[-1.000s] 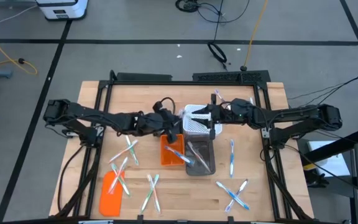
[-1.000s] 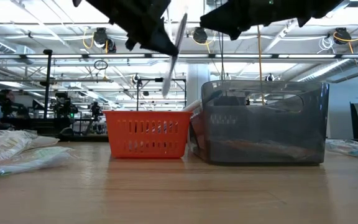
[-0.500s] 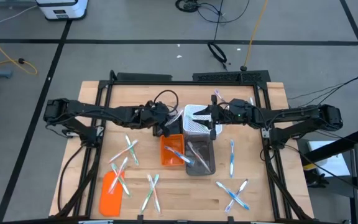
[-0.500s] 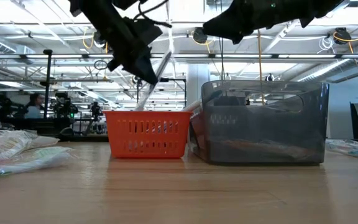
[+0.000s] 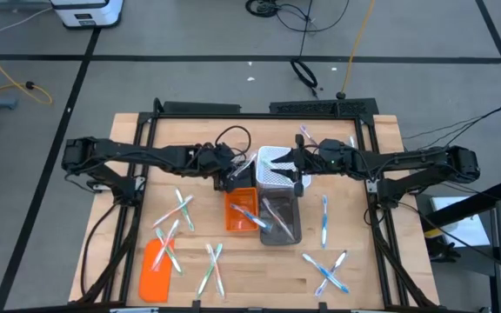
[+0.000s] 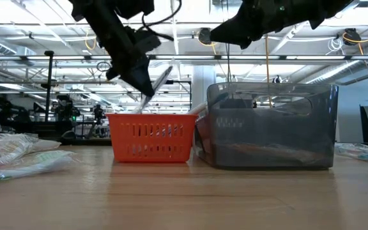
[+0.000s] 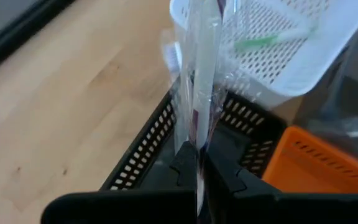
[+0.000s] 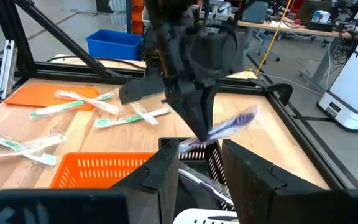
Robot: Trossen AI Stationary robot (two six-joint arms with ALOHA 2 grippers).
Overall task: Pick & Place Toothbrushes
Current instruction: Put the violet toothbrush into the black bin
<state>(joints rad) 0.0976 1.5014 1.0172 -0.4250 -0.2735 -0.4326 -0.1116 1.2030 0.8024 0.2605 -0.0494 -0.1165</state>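
One wrapped toothbrush (image 7: 199, 81) is pinched in the left claw (image 6: 144, 87), its long axis slanting down over the black basket right below, while the right claw (image 8: 199, 163), half parted and holding nothing, hovers over the bins.

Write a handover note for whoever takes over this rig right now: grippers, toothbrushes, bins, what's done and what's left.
Left gripper: shut on a clear-wrapped toothbrush with a purple accent, tilted above the black slotted basket.
Right gripper: open, empty, over the white perforated basket.
Done: some brushes lie in the orange basket and the grey translucent bin.
Left: place the held brush; loose wrapped toothbrushes lie scattered on the wooden table.
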